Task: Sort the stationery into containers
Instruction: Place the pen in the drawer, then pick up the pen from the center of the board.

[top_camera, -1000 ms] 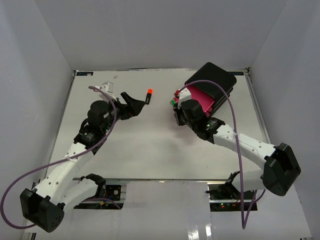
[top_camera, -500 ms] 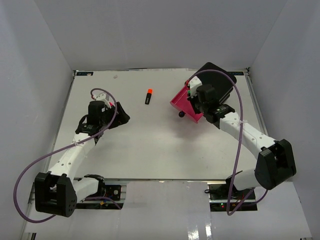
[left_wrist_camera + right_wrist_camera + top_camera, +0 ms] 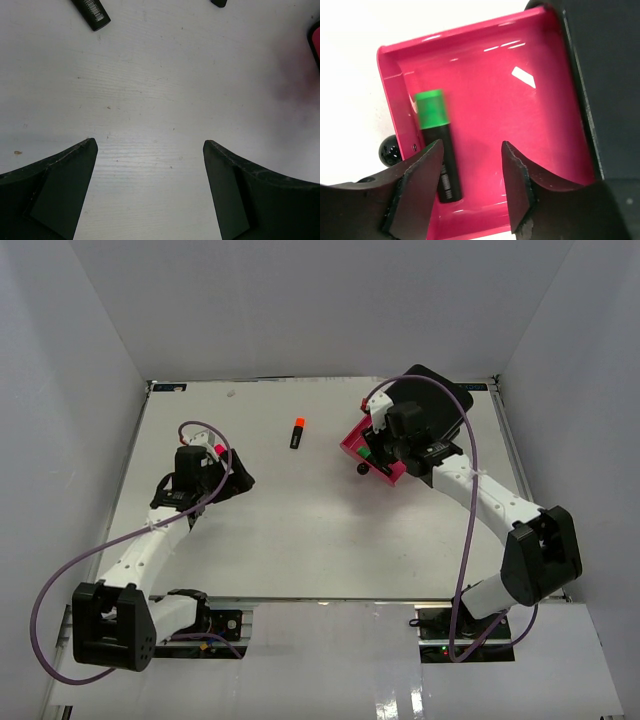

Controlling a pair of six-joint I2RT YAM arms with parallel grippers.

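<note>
The containers are a black box (image 3: 432, 400) at the back right with one pink drawer (image 3: 520, 115) pulled out, its round knob (image 3: 362, 469) facing the table's middle. My right gripper (image 3: 472, 150) hangs open just above this drawer. A green-capped black highlighter (image 3: 438, 145), slightly blurred, lies inside along the drawer's front wall, free of both fingers. An orange-capped highlighter (image 3: 298, 433) lies on the table between the arms; its black end (image 3: 92, 12) shows in the left wrist view. My left gripper (image 3: 149, 145) stands wide open over bare table, holding nothing.
A pink-capped item (image 3: 218, 449) peeks out beside the left wrist. The white table (image 3: 300, 530) is walled in by white panels at the back and both sides. Purple cables loop off both arms.
My right gripper carried the green-capped highlighter over the pulled-out drawer and opened, leaving it inside. My left arm drew back from the orange-capped highlighter, still open.
</note>
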